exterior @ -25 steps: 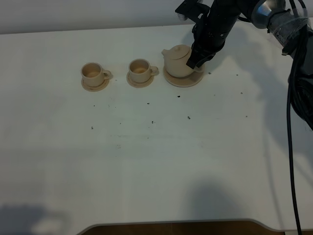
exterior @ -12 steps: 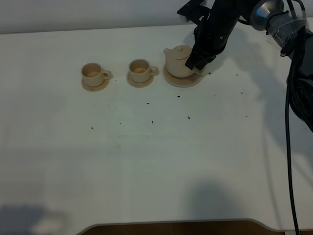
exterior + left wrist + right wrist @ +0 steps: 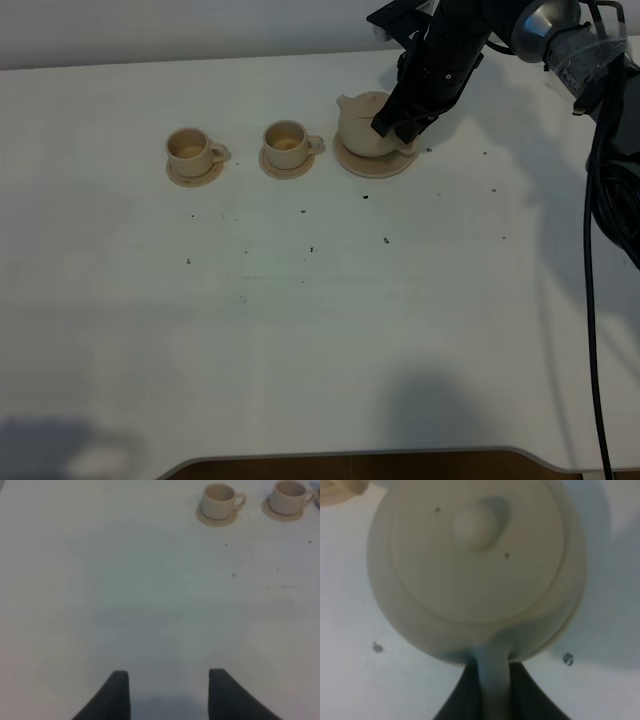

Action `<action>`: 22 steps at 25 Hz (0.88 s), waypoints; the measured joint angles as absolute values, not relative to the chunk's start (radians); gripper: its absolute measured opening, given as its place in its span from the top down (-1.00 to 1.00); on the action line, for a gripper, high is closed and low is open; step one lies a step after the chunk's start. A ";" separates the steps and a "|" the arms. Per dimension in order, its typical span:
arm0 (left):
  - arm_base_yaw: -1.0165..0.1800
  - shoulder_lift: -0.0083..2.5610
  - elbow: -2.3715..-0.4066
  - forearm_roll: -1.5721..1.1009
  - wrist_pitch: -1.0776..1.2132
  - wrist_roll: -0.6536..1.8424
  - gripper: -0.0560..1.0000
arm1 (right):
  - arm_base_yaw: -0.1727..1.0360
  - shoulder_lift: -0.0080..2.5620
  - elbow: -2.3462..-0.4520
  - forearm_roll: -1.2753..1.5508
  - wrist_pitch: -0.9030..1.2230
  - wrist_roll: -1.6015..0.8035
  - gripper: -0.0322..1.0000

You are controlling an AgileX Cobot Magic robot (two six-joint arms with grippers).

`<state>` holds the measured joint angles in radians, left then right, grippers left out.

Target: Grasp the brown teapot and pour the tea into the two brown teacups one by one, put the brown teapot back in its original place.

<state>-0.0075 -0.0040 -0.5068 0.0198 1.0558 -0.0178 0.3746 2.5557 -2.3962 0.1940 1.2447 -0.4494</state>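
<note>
Exterior high view: a white table point(image 3: 320, 330) carries, in a row along its far side, the end cup point(image 3: 189, 150), the middle cup point(image 3: 286, 142) and the teapot point(image 3: 364, 124), the teapot lying to the right of both. Each cup stands on one of the small saucers point(image 3: 194, 177). The teapot is over the wide saucer point(image 3: 374, 167); whether the two touch cannot be told. The right gripper point(image 3: 396, 120) reaches down from the dark arm at the teapot's right side. Dark specks point(image 3: 386, 240) are scattered on the table in front of the row. Left wrist view: the left gripper point(image 3: 170, 695) hangs over bare table with its two dark fingers point(image 3: 119, 696) spread apart and nothing between them; both cups are visible well beyond it. Right wrist view: the teapot is seen from above, its lid point(image 3: 475, 575) in place and the round knob point(image 3: 477, 526) at the centre; the right gripper's fingers are pressed against both sides of the loop handle point(image 3: 494, 672), pinching it.
</note>
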 joint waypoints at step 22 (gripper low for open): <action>-0.008 -0.004 -0.507 0.020 1.056 -0.018 0.20 | 0.400 2.532 -2.309 0.190 1.223 -0.393 0.71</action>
